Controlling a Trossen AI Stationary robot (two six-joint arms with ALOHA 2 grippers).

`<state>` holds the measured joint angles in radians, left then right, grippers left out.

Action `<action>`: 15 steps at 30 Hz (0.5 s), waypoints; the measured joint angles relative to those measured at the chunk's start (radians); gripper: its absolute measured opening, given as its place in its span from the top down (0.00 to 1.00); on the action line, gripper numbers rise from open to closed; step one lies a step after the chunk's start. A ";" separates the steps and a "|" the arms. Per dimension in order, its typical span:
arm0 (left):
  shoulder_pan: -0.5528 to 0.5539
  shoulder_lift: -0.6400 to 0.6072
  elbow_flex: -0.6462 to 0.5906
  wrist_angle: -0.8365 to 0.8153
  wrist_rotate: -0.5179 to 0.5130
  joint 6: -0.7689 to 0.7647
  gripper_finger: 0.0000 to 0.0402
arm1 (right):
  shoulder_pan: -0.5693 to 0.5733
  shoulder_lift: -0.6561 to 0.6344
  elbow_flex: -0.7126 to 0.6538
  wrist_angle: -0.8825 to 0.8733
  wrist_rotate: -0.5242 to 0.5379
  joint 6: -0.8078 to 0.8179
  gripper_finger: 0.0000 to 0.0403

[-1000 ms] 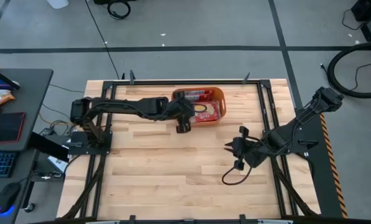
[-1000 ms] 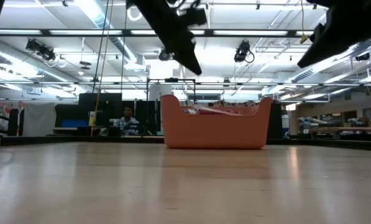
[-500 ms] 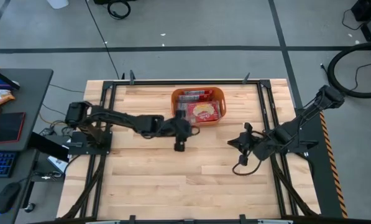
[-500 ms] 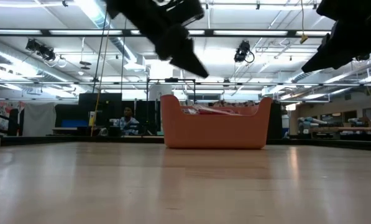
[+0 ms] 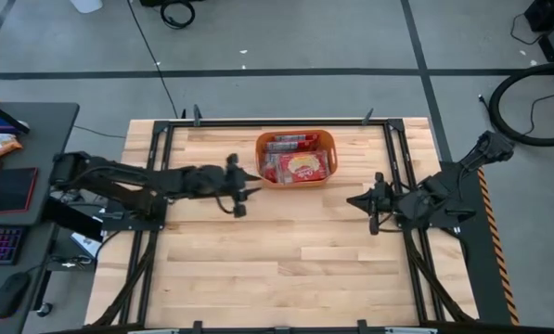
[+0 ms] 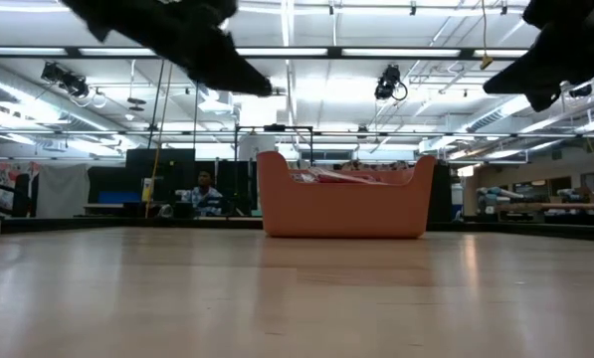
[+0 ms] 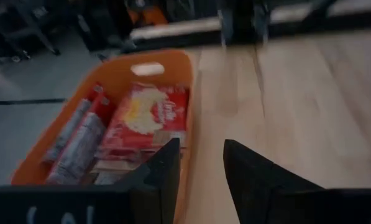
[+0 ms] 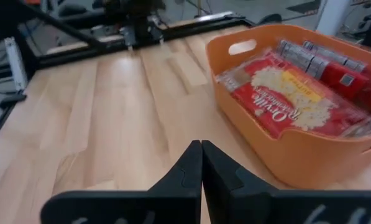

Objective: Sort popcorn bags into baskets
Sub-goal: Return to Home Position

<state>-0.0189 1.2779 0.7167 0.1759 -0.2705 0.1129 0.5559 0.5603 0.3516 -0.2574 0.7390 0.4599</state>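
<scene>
L tool point(image 7: 201, 143) hung w/ fingers spread, empty, near the left side of the orange rounded plastic tub point(image 5: 259, 148). R tool point(image 8: 201, 144) was clenched on nothing, further off on the tub's right. Flat red popcorn packets point(image 5: 295, 167) all lay inside the tub; none seen on the pale wood-plank table point(image 5: 258, 269), so sorting looked done, only parking both arms left. Open table all round; black frame rails point(image 5: 394, 158) edged it.

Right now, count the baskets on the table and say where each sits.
1. The orange basket stands near the middle of the table's far edge, with red popcorn bags lying inside it. No second basket shows in any view.
</scene>
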 joint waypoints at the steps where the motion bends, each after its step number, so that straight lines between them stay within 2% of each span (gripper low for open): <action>1: 0.003 -0.034 -0.035 0.029 0.003 -0.014 0.68 | -0.003 -0.018 -0.016 0.001 -0.015 -0.001 0.98; 5: 0.013 -0.165 -0.147 0.109 0.014 -0.056 0.68 | -0.025 -0.070 -0.085 0.080 -0.030 -0.030 0.98; 8: 0.016 -0.263 -0.209 0.114 0.015 -0.076 0.68 | -0.049 -0.097 -0.153 0.231 -0.036 -0.061 0.98; 15: 0.022 -0.469 -0.337 0.137 0.012 -0.127 0.68 | -0.127 -0.112 -0.268 0.486 -0.134 -0.148 0.98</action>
<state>0.0035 0.8085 0.3801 0.3125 -0.2581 -0.0139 0.4293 0.4484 0.0836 0.2284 0.6051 0.3114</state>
